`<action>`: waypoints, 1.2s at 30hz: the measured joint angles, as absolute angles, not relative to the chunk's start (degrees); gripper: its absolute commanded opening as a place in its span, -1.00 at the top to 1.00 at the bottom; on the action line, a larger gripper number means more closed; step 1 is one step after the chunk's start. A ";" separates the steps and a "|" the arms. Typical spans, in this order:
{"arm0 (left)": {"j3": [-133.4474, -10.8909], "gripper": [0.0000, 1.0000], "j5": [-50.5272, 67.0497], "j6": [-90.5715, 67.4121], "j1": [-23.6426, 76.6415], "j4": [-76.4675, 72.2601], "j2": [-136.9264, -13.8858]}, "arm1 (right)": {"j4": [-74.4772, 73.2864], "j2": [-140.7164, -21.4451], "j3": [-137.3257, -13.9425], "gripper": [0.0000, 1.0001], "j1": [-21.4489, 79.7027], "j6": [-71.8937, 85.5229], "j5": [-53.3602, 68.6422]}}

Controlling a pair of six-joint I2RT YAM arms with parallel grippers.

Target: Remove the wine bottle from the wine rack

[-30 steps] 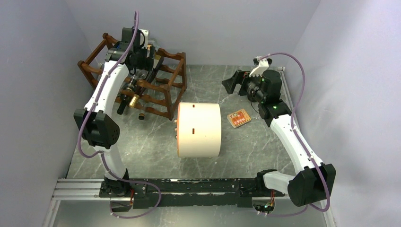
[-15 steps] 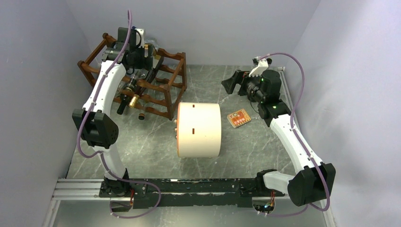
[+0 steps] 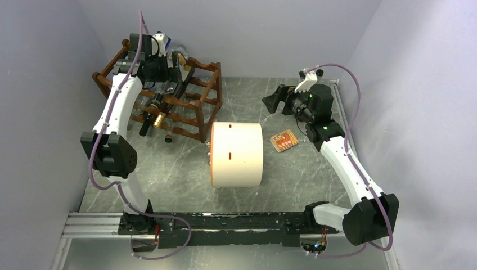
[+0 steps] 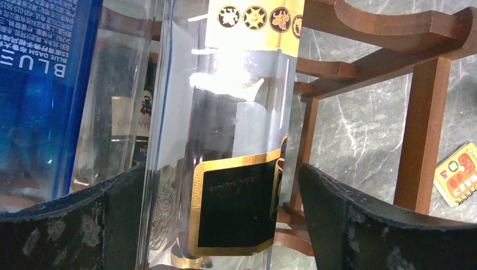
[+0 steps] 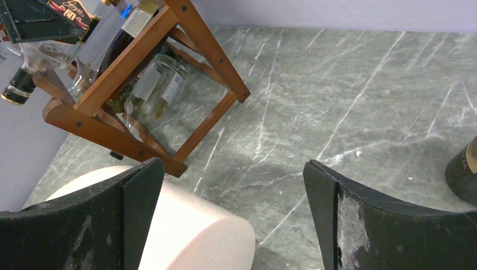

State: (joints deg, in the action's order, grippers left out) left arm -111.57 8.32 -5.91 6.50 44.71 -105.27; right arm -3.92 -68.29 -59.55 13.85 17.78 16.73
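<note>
Left jaws stand wide apart, straddling the wine bottle (image 4: 236, 169), clear glass with a black-and-gold label, with a thin gap on one side. The bottle lies on the wine rack (image 4: 421, 140), top tier. Right jaws gape empty above the bench (image 5: 349, 84).

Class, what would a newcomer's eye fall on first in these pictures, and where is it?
The big cream cylinder lying on its side mid-table draws the eye first. Next comes the reddish-brown wine rack at the far left, loaded with bottles, where the left hand straddles a clear bottle with a black-and-gold label.
</note>
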 measured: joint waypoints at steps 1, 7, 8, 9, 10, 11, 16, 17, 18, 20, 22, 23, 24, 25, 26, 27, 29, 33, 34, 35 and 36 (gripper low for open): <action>-111.57 -0.86 8.43 -5.91 6.50 44.75 -105.27 | -3.92 -68.29 -59.53 -1.00 13.91 17.78 16.73; -111.57 -0.30 8.45 -5.69 6.24 44.77 -105.27 | -3.92 -68.29 -59.35 -1.00 14.00 17.78 16.73; -111.57 -0.17 8.64 -5.37 6.15 44.75 -105.27 | -3.88 -68.29 -59.35 -1.00 14.00 17.78 16.73; -111.57 -0.06 8.86 -4.67 6.13 44.71 -105.27 | -3.79 -68.29 -59.35 -1.00 14.00 17.78 16.73; -111.70 0.03 9.10 -4.05 6.13 44.75 -105.27 | -3.75 -68.29 -59.35 -0.99 14.02 17.80 16.73; -111.81 0.11 9.32 -3.57 6.13 44.80 -105.27 | -3.75 -68.29 -59.35 -1.00 14.02 17.80 16.75; -112.12 0.68 9.54 -3.90 6.13 45.17 -105.25 | -3.73 -68.29 -59.35 -0.99 14.39 17.87 16.73; -112.12 0.78 9.61 -3.92 6.09 45.17 -105.21 | -3.70 -68.29 -59.35 -1.00 14.50 17.93 16.73; -112.12 0.84 9.85 -4.08 5.96 45.17 -105.19 | -3.70 -68.29 -59.35 -1.00 14.68 18.02 16.73; -112.12 0.86 11.18 -4.84 5.37 45.25 -105.08 | -3.73 -68.29 -59.35 -0.99 15.03 18.26 16.71; -112.12 0.86 13.15 -6.07 4.56 45.39 -104.90 | -3.75 -68.29 -59.35 -0.99 15.42 18.44 16.58; -112.12 0.86 14.02 -6.72 4.19 45.39 -104.77 | -3.75 -68.29 -59.35 -0.99 15.62 18.46 16.47; -112.07 0.86 14.96 -7.49 3.81 45.39 -104.57 | -3.75 -68.29 -59.35 -1.00 15.84 18.55 16.21; -111.85 0.86 15.88 -8.21 3.46 45.30 -104.22 | -3.75 -68.29 -59.35 -0.99 15.97 18.61 16.10; -111.50 0.86 16.51 -8.86 3.22 45.19 -103.88 | -3.75 -68.29 -59.35 -1.00 16.12 18.65 15.86; -110.69 0.86 17.45 -9.80 2.81 44.77 -103.11 | -3.77 -68.29 -59.35 -0.99 16.21 18.65 15.68; -108.75 0.86 20.10 -11.62 1.61 43.59 -101.54 | -3.79 -68.29 -59.35 -1.00 16.25 18.70 15.31; -106.76 0.86 25.54 -15.40 -1.08 42.46 -99.92 | -4.21 -68.31 -59.40 -1.00 16.34 18.94 14.63; -106.26 0.86 26.68 -16.19 -1.93 42.41 -99.85 | -4.27 -68.31 -59.42 -0.99 16.38 19.00 14.57; -105.34 0.86 28.42 -17.56 -2.74 41.78 -99.77 | -4.29 -68.36 -59.46 -0.99 16.45 19.05 14.48; -104.53 0.86 29.82 -18.65 -3.31 41.06 -99.77 | -4.34 -68.36 -59.48 -1.00 16.51 19.07 14.39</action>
